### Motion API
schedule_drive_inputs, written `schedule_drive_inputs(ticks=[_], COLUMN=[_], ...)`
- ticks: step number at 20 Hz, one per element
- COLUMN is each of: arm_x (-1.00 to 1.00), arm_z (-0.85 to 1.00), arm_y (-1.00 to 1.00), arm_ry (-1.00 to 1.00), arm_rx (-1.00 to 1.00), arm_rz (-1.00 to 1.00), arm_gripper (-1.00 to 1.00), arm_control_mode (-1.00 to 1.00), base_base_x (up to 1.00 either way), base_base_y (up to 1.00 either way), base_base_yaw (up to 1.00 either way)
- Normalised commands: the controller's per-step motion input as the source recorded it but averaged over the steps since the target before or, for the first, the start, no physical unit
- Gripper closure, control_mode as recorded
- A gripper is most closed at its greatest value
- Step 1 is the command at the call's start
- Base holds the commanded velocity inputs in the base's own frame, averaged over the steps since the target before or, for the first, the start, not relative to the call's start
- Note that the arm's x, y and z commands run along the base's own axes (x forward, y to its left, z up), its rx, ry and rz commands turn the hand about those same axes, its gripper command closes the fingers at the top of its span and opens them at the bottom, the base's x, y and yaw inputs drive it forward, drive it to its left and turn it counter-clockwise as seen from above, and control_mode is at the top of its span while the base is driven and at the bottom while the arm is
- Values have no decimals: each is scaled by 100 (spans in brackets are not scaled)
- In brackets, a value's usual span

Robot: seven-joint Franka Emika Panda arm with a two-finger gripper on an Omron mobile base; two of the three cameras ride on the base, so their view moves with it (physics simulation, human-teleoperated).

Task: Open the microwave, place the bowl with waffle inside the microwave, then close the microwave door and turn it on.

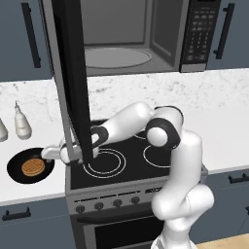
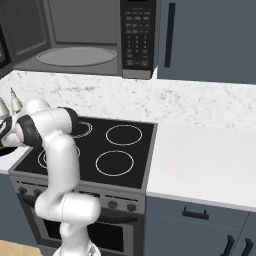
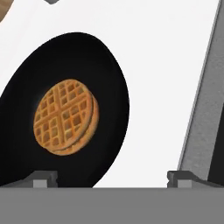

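With the microwave (image 1: pixel 131 36) door (image 1: pixel 73 82) swung wide, the bowl (image 1: pixel 30 166) sat on the worktop (image 1: pixel 29 189) holding the waffle (image 3: pixel 65 117), and the jaws, spread open above its rim, risked tipping it.

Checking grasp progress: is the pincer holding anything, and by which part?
Nothing held. The pincer is open, hovering over the bowl with the waffle.
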Motion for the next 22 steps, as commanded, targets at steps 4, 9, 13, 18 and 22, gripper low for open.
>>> schedule_drive_inputs(ticks=[4,9,13,18,22], arm_x=[15,19,15,8,4], arm_z=[-3,-2,-14,-9,-10], arm_y=[41,15,0,-3,-13], arm_ry=[5,5,5,2,2], arm_rx=[-2,-1,0,0,0], arm_rz=[0,0,-1,-4,-3], arm_gripper=[-100,-100,-100,-100,-100], arm_control_mode=[-100,-100,-100,-100,-100], base_base_x=[0,0,0,0,0], base_base_y=[0,0,0,0,0], base_base_yaw=[0,0,0,0,0])
